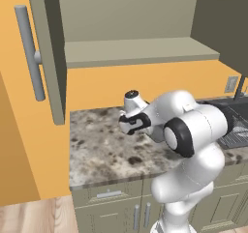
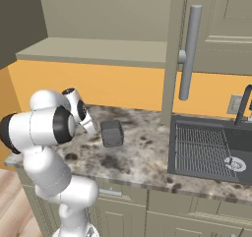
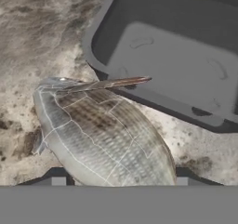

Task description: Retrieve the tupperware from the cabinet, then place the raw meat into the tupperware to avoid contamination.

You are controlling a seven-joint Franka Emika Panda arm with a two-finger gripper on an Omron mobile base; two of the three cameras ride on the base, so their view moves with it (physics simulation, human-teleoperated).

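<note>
The raw meat, a whole silvery fish with a scaled flank, lies between my gripper's two fingertips, which press against its sides. The tupperware, a low dark grey tub, stands empty just beyond the fish on the speckled counter. In the right base view the gripper hangs just left of the tupperware. From the left base view the hand points down over the counter. The cabinet above stands with both doors swung open and its shelf bare.
A dark sink with a ribbed mat and a black tap is set into the counter at the right. The open cabinet door with its long bar handle hangs over the sink's left edge. The other door juts out at the left.
</note>
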